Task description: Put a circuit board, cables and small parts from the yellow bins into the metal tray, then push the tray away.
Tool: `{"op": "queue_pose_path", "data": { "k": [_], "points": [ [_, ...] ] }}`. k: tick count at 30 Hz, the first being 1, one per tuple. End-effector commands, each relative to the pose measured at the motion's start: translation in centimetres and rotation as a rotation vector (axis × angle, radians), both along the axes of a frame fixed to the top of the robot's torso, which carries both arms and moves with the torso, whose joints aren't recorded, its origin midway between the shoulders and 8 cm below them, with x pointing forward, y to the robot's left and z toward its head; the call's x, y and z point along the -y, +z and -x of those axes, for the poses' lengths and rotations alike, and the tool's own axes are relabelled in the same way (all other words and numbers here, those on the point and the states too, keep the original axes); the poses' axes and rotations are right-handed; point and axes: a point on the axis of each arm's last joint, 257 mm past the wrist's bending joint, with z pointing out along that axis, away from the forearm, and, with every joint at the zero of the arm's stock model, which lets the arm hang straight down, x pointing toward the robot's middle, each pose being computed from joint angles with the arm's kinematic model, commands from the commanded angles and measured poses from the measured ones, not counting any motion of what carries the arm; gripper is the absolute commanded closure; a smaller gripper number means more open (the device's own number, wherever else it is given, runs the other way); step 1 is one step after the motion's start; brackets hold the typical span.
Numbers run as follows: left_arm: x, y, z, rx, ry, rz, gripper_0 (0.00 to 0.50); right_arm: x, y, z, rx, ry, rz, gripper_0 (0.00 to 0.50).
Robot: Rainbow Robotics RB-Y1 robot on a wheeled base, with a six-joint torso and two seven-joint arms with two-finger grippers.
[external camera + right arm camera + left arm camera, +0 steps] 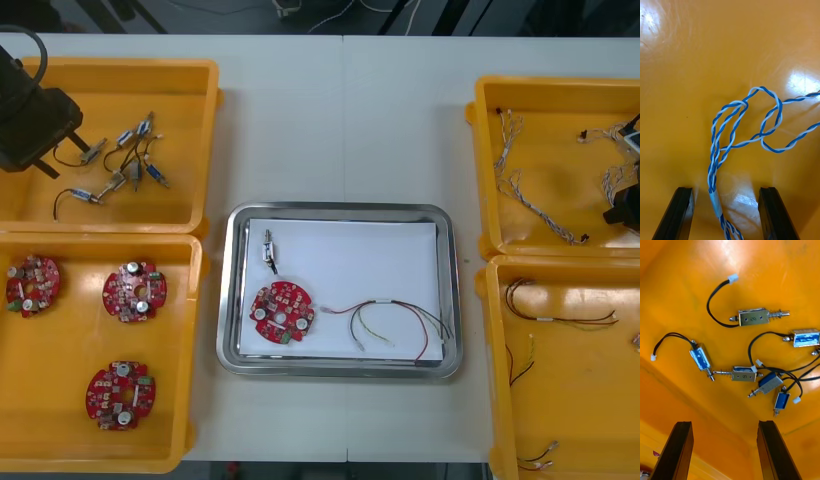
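The metal tray [448, 290], white inside, sits mid-table and holds a round red circuit board [282, 312], one small metal part [269, 250] and a red and yellow cable [390, 322]. My right gripper [622, 208] is low in the far right yellow bin [545, 88]. In its wrist view it [725, 214] stands open, with the taped middle of a twisted blue and white cable [733, 135] lying between the fingers. My left gripper [55, 152] hovers open [724, 450] over the far left bin [110, 72], just short of several small metal parts [752, 317].
Three more circuit boards [134, 292] lie in the near left bin [190, 350]. More twisted cables [530, 195] lie in the far right bin. Thin dark and red cables [560, 308] lie in the near right bin [500, 380]. Bare table lies beyond the tray.
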Motion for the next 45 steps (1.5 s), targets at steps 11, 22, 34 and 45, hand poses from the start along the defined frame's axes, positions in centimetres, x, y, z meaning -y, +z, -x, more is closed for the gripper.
{"op": "queue_pose_path", "data": {
  "k": [11, 22, 34, 45],
  "points": [
    [-1.9, 2.8, -0.9, 0.053, -0.059, -0.016, 0.000, -2.3, -0.6, -1.0, 0.016, 0.014, -0.035, 0.000],
    [-2.3, 1.4, -1.9, 0.073, -0.049, 0.013, 0.000, -2.2, -1.8, -0.6, 0.014, 0.018, -0.026, 0.000],
    [-2.3, -0.4, -2.9, 0.086, -0.057, 0.000, 0.000, -2.4, -2.3, -0.4, 0.014, 0.020, -0.042, 0.087],
    [-2.0, -2.8, -3.4, 0.079, -0.075, -0.031, 0.000, -1.8, -3.6, 0.7, -0.011, 0.014, -0.033, 0.088]
  ]
}}
